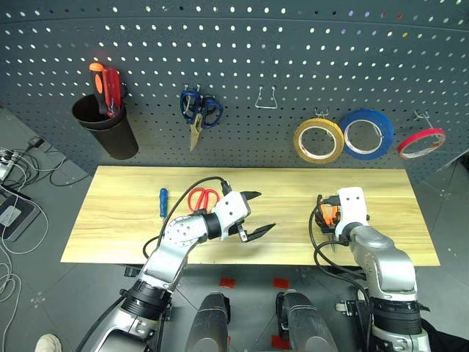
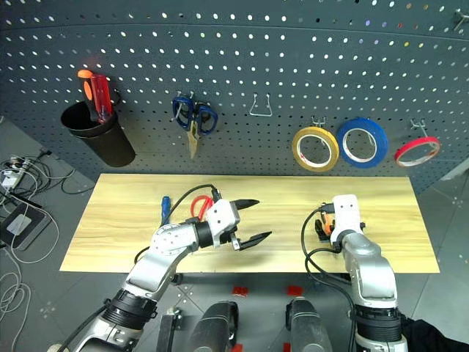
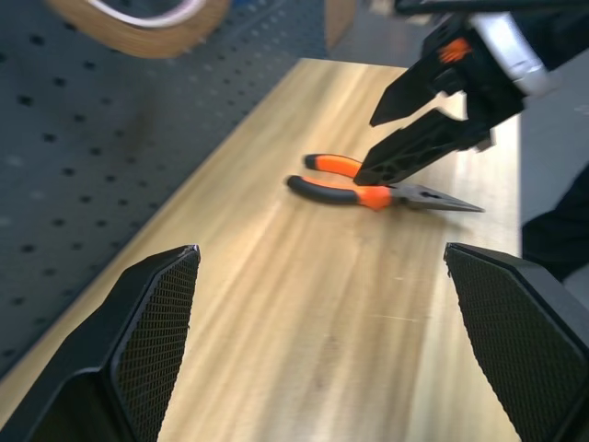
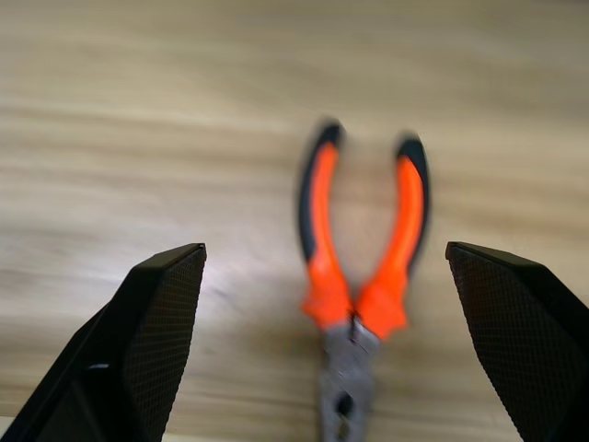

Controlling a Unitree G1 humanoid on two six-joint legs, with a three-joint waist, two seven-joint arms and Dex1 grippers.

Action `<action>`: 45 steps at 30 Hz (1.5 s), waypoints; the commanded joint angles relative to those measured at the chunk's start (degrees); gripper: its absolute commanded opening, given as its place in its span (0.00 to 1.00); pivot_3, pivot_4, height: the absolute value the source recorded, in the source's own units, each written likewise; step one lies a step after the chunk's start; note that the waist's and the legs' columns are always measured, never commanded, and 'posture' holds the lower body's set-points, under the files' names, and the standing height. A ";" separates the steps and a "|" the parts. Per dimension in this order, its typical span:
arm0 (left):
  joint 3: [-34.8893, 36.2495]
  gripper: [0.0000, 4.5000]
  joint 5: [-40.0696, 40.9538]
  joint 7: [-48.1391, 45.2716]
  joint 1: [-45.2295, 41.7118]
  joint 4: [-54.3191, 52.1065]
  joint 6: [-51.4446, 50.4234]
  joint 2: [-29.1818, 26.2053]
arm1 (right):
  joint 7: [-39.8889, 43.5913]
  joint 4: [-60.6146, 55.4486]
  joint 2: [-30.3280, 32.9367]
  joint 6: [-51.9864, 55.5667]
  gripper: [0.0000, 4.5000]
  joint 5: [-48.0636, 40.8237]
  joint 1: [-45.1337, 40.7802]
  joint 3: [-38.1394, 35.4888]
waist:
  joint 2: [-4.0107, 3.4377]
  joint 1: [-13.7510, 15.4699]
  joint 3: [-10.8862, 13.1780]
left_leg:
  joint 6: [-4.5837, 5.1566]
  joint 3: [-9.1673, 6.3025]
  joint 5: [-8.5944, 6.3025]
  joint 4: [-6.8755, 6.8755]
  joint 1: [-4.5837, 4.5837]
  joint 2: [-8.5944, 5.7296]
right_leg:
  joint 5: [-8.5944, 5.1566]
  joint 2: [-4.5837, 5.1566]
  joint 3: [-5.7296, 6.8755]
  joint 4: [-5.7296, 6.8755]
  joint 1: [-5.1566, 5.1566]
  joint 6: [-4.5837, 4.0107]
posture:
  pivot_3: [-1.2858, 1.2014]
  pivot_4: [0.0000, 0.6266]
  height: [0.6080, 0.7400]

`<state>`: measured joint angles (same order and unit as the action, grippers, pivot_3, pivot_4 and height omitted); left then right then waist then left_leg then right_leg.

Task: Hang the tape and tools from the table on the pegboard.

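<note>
The tan-yellow tape (image 1: 319, 140) hangs on a hook of the dark pegboard (image 1: 293, 44). On the wooden table (image 1: 117, 220) lie the blue-handled screwdriver (image 1: 163, 202) and the red-handled scissors (image 1: 203, 198) at left centre. The orange-and-black pliers (image 4: 363, 313) lie at the right. My right gripper (image 3: 368, 147) hovers open just over the pliers, its fingers either side of the handles without touching them. My left gripper (image 1: 264, 211) is open and empty above the table's middle, right of the scissors and pointing toward the pliers.
A black cup (image 1: 110, 128) with red and orange screwdrivers hangs at the pegboard's left. Blue-handled scissors (image 1: 198, 110) hang beside an empty hook (image 1: 266, 99). A blue tape roll (image 1: 366, 134) and a thin red ring (image 1: 421, 142) hang right of the tape.
</note>
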<state>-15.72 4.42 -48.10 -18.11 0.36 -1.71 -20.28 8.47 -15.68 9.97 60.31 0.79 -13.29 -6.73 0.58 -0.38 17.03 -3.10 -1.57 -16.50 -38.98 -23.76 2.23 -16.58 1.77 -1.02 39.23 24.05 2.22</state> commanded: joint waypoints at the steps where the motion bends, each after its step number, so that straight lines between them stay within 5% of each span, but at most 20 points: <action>1: -0.66 1.00 0.66 -0.87 -0.72 -1.69 0.89 0.27 | -0.41 0.88 0.16 1.54 0.99 -1.45 -1.93 -2.01 | -0.03 -0.15 0.55 | 0.00 0.01 0.00 0.00 0.00 0.00 | 0.00 0.00 -0.01 0.02 0.02 0.00 | 0.53 0.65 1.00; 18: -1.25 1.00 1.82 -2.22 -0.13 -5.46 -1.79 0.77 | 0.01 13.35 2.23 -2.03 0.99 -2.68 -8.50 -1.00 | 0.03 -0.52 3.64 | 0.00 0.03 0.01 0.00 -0.03 0.04 | 0.00 0.01 -0.04 0.18 0.11 0.01 | 0.54 0.70 1.00; 27: -1.67 1.00 2.04 -3.07 -0.04 -4.97 -0.87 0.86 | -0.20 13.37 3.11 -2.96 0.48 -2.71 -8.22 -0.63 | 0.04 -0.52 3.82 | -0.01 0.02 0.01 0.00 -0.03 0.07 | 0.00 0.00 -0.02 0.14 0.12 0.01 | 0.53 0.64 1.00; 35: -1.81 1.00 2.69 -3.49 -0.58 -4.77 -0.36 1.43 | 0.76 11.23 4.30 -4.92 0.48 -2.14 -8.00 1.62 | 0.04 -0.67 3.81 | -0.03 0.03 0.02 0.01 -0.04 0.09 | 0.00 0.00 0.00 0.11 0.12 0.02 | 0.52 0.57 1.00; 45: 2.49 1.00 6.97 0.52 4.44 -13.89 -7.15 0.28 | 9.63 -7.53 6.86 -14.21 0.48 -5.50 -0.14 10.40 | 0.01 -1.25 3.28 | -0.31 0.03 0.18 0.09 -0.19 0.25 | 0.00 -0.03 0.06 -0.12 0.20 0.03 | 0.52 0.44 1.00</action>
<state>-14.84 9.51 -48.78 -14.83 -9.55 -7.73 -19.99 16.41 -18.39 16.19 49.12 -3.64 -14.33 2.71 0.59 -1.63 20.31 -3.42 -1.54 -16.32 -38.89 -23.95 2.45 -16.58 1.73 -0.95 39.11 24.25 2.25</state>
